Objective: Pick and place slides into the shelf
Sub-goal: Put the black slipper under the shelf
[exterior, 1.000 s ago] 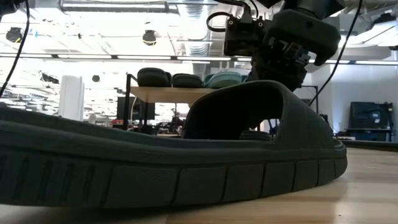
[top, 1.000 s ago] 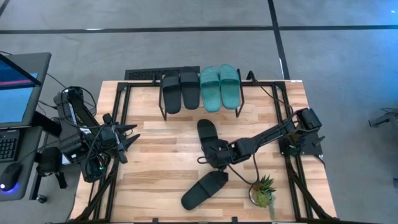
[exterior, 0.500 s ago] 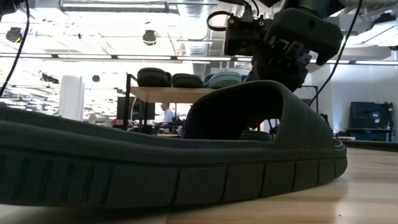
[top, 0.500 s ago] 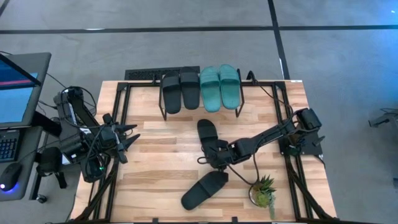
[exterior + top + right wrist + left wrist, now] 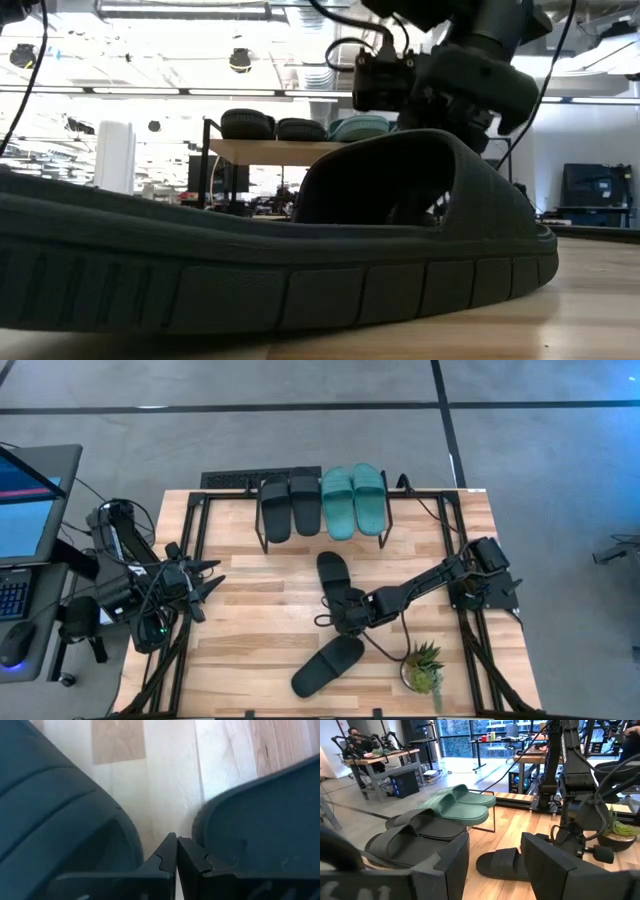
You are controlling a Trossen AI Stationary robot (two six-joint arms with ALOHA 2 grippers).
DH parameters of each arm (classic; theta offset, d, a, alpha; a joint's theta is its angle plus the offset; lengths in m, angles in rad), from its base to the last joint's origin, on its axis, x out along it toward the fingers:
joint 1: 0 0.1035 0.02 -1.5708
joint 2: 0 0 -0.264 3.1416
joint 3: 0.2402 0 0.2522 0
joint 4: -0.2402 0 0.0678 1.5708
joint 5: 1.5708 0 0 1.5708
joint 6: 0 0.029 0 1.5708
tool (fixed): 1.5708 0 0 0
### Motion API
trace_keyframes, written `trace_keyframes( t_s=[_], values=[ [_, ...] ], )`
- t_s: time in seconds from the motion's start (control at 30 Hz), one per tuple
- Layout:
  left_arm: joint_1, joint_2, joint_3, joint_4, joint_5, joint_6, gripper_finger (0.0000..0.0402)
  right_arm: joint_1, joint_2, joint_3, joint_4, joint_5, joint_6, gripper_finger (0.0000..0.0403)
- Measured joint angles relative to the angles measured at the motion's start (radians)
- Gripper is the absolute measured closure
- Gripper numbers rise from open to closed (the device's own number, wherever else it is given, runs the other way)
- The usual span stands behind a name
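Two black slides (image 5: 290,508) and two teal slides (image 5: 353,500) lie side by side on the shelf (image 5: 270,150) at the table's far edge. Two more black slides lie sole-down on the table, one mid-table (image 5: 333,578) and one nearer the front (image 5: 328,665). My right gripper (image 5: 343,618) is shut, slanting down into the gap between these two; in the right wrist view its tips (image 5: 176,845) show bare wood ahead, with a slide on either side. My left gripper (image 5: 212,578) hangs open above the table's left side, holding nothing. My right gripper points its shut fingers (image 5: 165,855) steeply down beside the near end (image 5: 340,603) of the mid-table slide. Whether they touch that slide, the other one or the table, I cannot tell.
A small potted plant (image 5: 423,668) stands near the front right, close to my right arm. The arms' black frames run along both table sides. A monitor (image 5: 25,500) and keyboard sit off the table's left. Bare wood lies between my left gripper and the slides.
My right gripper has sunk a little toward the table and edged toward the near edge, staying shut. Both slides on the table lie where they were.
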Motion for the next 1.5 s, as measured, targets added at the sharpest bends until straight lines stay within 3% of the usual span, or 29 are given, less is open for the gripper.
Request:
trace_keyframes(
  t_s=[0.3, 1.5],
  values=[
    [0.000, 0.000, 0.000, -0.001, 0.000, 0.000, 0.0233, -0.019, 0.000, 0.000, 0.008, -0.003, -0.017, 0.0403],
    [0.000, 0.000, 0.000, 0.000, -0.002, -0.006, 0.0233, -0.274, 0.000, 0.000, 0.099, -0.061, -0.115, 0.0403]
  ],
)
